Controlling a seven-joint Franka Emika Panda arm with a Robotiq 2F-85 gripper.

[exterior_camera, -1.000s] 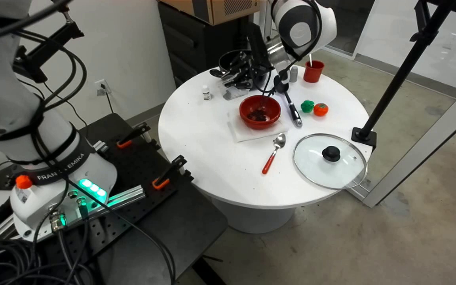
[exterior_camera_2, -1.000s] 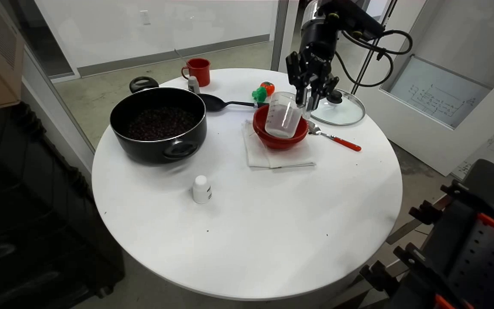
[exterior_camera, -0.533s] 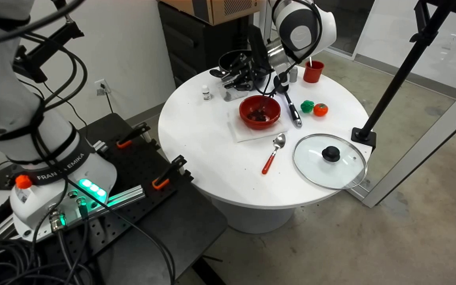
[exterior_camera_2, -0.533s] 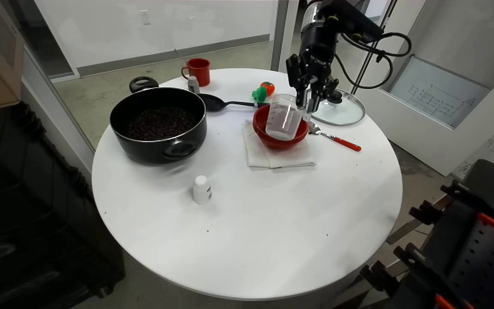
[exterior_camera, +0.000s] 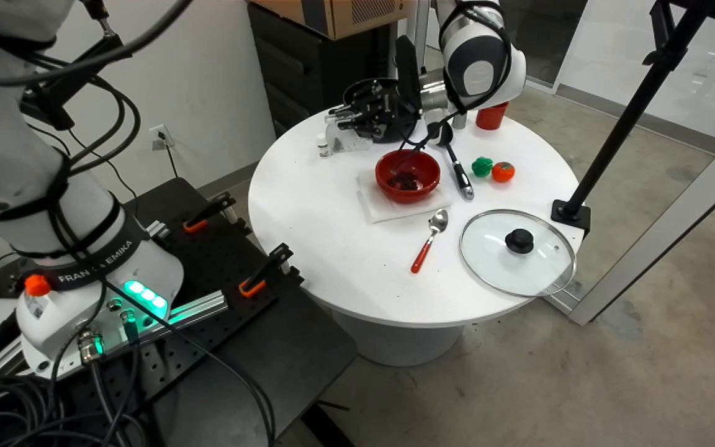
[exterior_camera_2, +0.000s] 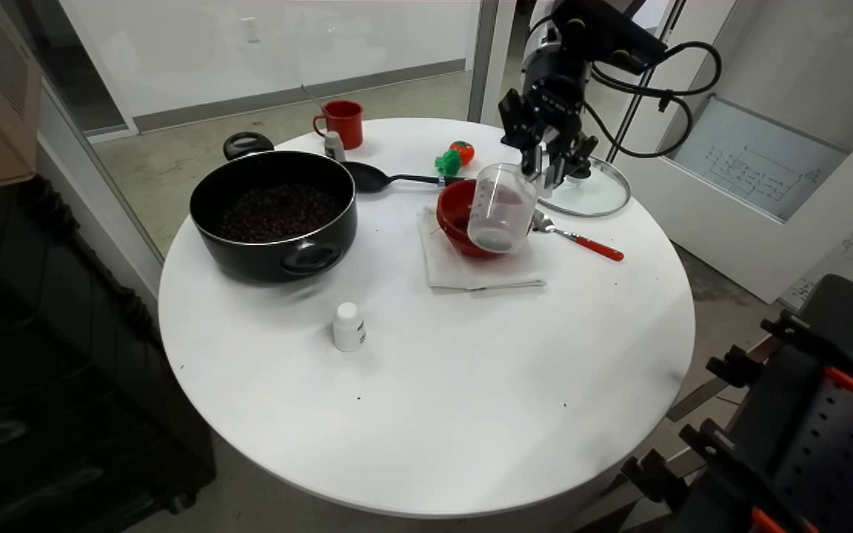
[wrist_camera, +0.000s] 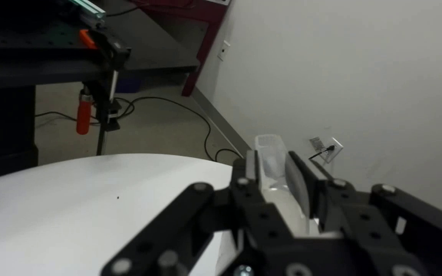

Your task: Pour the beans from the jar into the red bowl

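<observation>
The jar (exterior_camera_2: 500, 215) is a clear measuring jug, slightly tilted in the air; no dark beans show inside it. My gripper (exterior_camera_2: 543, 164) is shut on its handle; in the wrist view my gripper (wrist_camera: 272, 168) has the clear jar (wrist_camera: 271, 147) between its pads. In an exterior view the jar (exterior_camera: 344, 139) hangs behind and to the left of the red bowl (exterior_camera: 408, 197). The bowl has a small heap of dark beans (exterior_camera: 403, 181) in it. In an exterior view the jar partly covers the red bowl (exterior_camera_2: 453, 215).
A black pot (exterior_camera_2: 278, 263) of beans stands by a black ladle (exterior_camera_2: 412, 178). A white bottle (exterior_camera_2: 349, 329), a red cup (exterior_camera_2: 343, 124), a spoon (exterior_camera: 422, 253) and a glass lid (exterior_camera: 488, 248) lie around. A folded cloth (exterior_camera: 379, 214) is under the bowl.
My gripper has turned and moved a little with the jar, leftward in an exterior view. The jar is now more in front of the bowl in an exterior view. The bowl has not moved.
</observation>
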